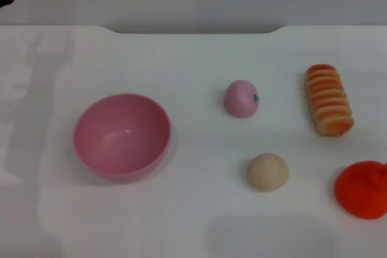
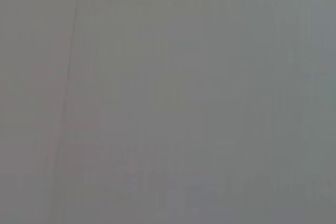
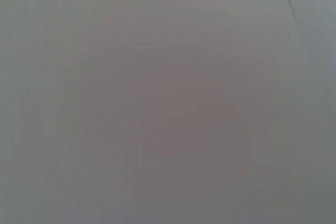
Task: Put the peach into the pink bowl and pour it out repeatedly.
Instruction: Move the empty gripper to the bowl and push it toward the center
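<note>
Neither claw shows anywhere over the white surface [image 1: 193, 209], so I cannot tell how either stands, while the peach [image 1: 242, 98] lies out on it apart from the upright pink bowl [image 1: 121, 135], with a beige ball [image 1: 267, 171] near the peach.

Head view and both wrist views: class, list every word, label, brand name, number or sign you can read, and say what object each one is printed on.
None: no readable text in any view.
The pink bowl, the peach, the beige ball, the striped bread-like toy and the orange-red fruit are all plain.
The peach's green spot is a stem mark, not a sign.
The white table carries no markings.
Both wrist views show only blank grey.
</note>
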Available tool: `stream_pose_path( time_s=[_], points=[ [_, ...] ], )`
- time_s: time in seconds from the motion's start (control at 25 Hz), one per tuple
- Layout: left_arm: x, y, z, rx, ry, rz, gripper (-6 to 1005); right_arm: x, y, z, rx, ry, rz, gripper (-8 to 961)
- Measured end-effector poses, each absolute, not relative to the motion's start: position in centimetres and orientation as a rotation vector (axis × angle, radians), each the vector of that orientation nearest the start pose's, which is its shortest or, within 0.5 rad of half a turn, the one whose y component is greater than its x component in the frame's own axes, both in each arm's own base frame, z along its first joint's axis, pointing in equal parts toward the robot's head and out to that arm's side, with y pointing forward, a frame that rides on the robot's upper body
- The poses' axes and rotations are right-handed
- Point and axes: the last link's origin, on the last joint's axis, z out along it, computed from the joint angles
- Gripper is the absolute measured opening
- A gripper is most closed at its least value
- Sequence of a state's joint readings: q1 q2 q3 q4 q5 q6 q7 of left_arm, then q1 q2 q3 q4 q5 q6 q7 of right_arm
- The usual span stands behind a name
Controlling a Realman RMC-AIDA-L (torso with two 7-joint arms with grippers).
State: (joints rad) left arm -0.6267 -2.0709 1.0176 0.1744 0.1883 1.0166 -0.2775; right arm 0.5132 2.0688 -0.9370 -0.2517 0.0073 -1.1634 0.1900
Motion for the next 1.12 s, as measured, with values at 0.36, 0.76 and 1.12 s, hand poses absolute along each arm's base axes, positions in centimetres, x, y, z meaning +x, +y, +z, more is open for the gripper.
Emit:
stream_pose_path(
  time_s=[0.36,0.76,1.12],
  points=[
    [-30.93,41.07,5.78,-1.329,-0.635,-0.841,623,33.91,37.31,10.84,-1.053,0.474,0.791,592],
    [-30.57,41.30,6.13,-1.314,-0.674,-0.918,614,33.77,37.54,10.71,-1.058,0.477,0.792,588],
    [-30.46,41.27,6.21,-1.300,-0.698,-0.961,607,34.32,37.04,10.58,-1.054,0.491,0.782,585]
  ],
)
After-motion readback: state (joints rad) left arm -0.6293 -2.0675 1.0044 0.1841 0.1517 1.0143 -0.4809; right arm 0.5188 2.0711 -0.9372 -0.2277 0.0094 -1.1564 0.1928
